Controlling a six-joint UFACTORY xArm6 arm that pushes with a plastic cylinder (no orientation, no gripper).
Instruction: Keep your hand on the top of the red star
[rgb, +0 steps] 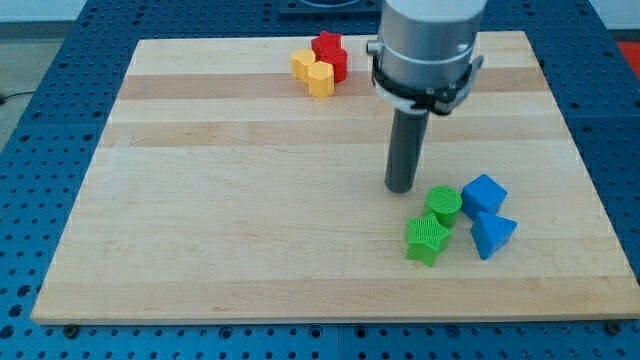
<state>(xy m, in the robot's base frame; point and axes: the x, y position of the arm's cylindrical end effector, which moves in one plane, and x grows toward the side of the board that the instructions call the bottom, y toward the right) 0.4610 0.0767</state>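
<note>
The red star (330, 55) sits near the view's top edge of the wooden board (200, 220), touching a yellow heart-shaped block (312, 72) on its lower left. My tip (401, 187) rests on the board well below and to the right of the red star, just left of and above a green cylinder (444, 204). The tip touches no block that I can see.
A green star (427, 239) lies below the green cylinder. A blue cube (484, 193) and a blue triangular block (492, 234) lie to the right of the green blocks. The arm's grey body (428, 45) hangs over the board's upper right.
</note>
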